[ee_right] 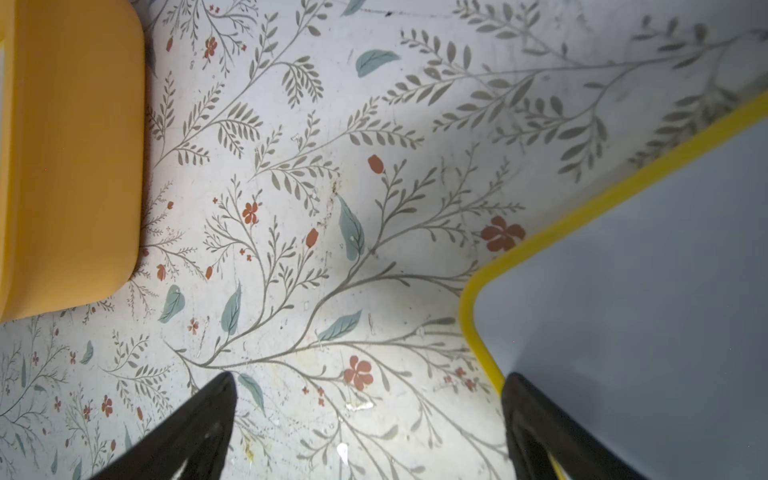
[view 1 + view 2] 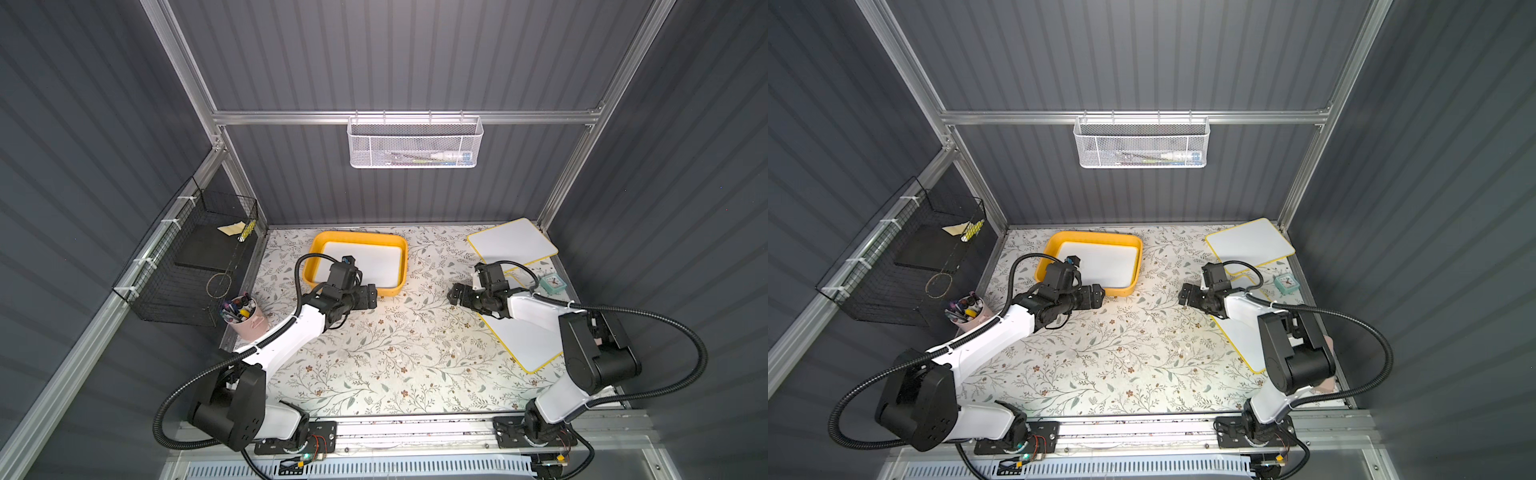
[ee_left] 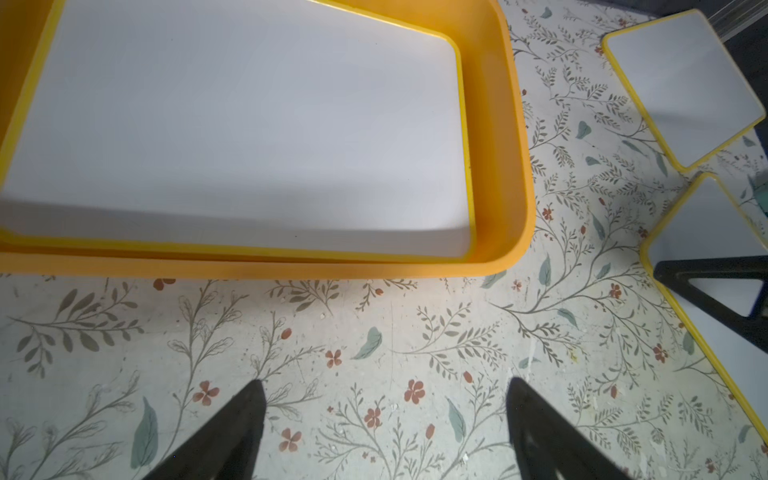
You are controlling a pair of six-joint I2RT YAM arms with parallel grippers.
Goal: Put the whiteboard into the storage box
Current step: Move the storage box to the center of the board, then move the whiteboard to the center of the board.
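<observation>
One whiteboard [image 2: 376, 262] lies flat inside the yellow storage box [image 2: 358, 237] and fills almost the whole bottom of it. I judge that this part of the task is done.

My left gripper [image 2: 372, 296] hangs just beside the near corner of the box, over the flowered table [image 2: 374, 357]. In the left wrist view its jaws stand wide apart, and only the table cover shows between them. It has hold of nothing.

My right gripper [image 2: 452, 296] is also wide open and empty. It is between the box and the near whiteboard [image 2: 530, 343], which lies on the table under my right arm. In the right wrist view one finger [image 1: 540, 428] is over the rounded corner of this board. Whether it touches the board I cannot tell.

A far whiteboard [image 2: 512, 242] lies at the back right corner of the table. Under it a further yellow edge shows, perhaps one more board, but I am not sure.

So at least two boards are outside the box. If all boards must go in, I think the task is less than half done, and the near board looks like the next one to take.
</observation>
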